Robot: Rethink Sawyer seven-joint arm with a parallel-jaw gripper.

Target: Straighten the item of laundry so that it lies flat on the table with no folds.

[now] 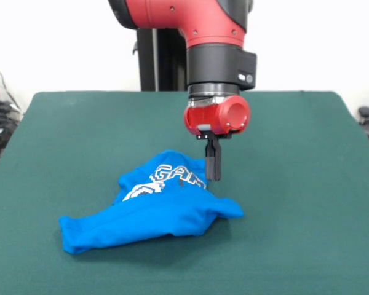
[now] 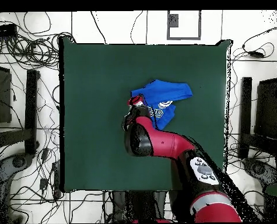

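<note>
I am watching the gripper [image 1: 213, 175] hanging directly over the far right edge of the item of laundry [image 1: 154, 206], its dark fingers looking pressed together with the tips at or just above the fabric; from the front view I am reading it as clenched, though I cannot tell whether any cloth is pinched between them. The blue garment is lying bunched near the middle of the table [image 1: 295, 203], lettering facing up on a raised hump, a long lobe trailing toward the near left and a short flap poking out to the right. In my judgement, the step in hand is getting a pinch on one edge only, so I am aiming to take a single layer at the rim and drag outward and low, not lift, to avoid carrying the whole bundle. Open green felt is surrounding the garment on every side, with the widest room lying to the right in the front view, well away from the table edges
</note>
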